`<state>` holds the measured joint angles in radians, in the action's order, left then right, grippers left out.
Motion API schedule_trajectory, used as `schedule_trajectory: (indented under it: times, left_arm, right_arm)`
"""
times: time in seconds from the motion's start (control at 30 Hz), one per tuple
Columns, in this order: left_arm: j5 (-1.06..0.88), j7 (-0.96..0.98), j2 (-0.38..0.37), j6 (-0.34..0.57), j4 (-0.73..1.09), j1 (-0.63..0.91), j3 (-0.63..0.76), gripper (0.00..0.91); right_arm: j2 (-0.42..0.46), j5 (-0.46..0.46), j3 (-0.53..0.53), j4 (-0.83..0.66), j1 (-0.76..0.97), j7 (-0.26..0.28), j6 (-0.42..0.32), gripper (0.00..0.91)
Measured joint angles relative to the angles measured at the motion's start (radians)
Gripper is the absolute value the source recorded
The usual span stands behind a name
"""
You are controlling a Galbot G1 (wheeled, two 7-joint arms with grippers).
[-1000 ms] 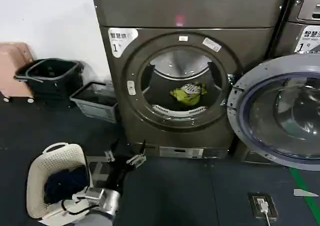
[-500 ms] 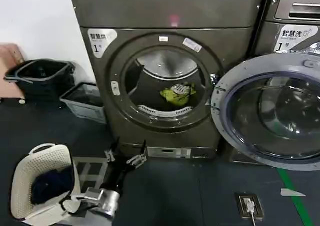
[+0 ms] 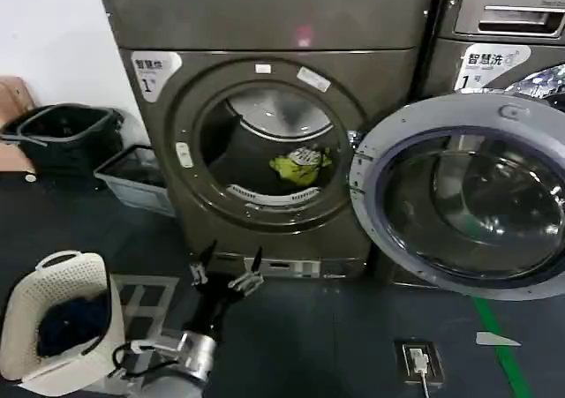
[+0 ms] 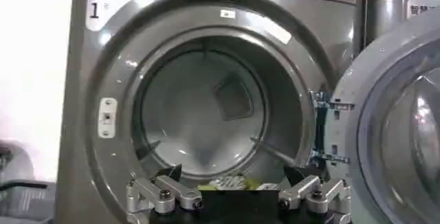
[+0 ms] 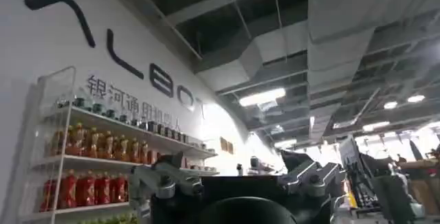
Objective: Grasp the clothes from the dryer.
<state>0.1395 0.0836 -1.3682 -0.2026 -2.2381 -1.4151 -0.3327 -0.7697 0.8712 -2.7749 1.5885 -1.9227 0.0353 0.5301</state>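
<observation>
At my far left a white perforated basket (image 3: 48, 327) is sitting on the dark floor (image 3: 335, 345) with navy clothing (image 3: 71, 323) inside it, and two dark bins (image 3: 62, 138) are standing against the wall behind. My left pincer (image 3: 226, 273) is hovering low over the floor just in front of the dryer (image 3: 265, 36), its fingers (image 4: 163, 192) spread apart and gripping nothing, pointing at the round opening. The clothes (image 3: 300, 164) are lying inside the drum toward its right side, a yellow-green bundle with a white patterned patch, well apart from my left pincer. The dryer's door (image 3: 463, 204) is hanging wide open at the right, in front of the LG machine (image 3: 503, 10). My right pincer (image 5: 237, 181) is pointing upward toward a ceiling, its fingers parted and gripping nothing.
</observation>
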Motion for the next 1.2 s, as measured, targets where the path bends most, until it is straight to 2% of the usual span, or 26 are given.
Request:
schedule_trajectory:
  times: [0.7,1.2]
  left_arm:
    - [0.007,-0.003,0.001,0.0,0.015,0.04,-0.014,0.907]
    - [0.011,0.006,0.006,-0.003,0.012,0.043,-0.029,0.907]
  right_arm:
    - [-0.003,0.058,-0.019,0.004,-0.011,0.057,-0.027,0.907]
    - [0.004,0.143,-0.031,0.012,-0.026,0.033,-0.036,0.907]
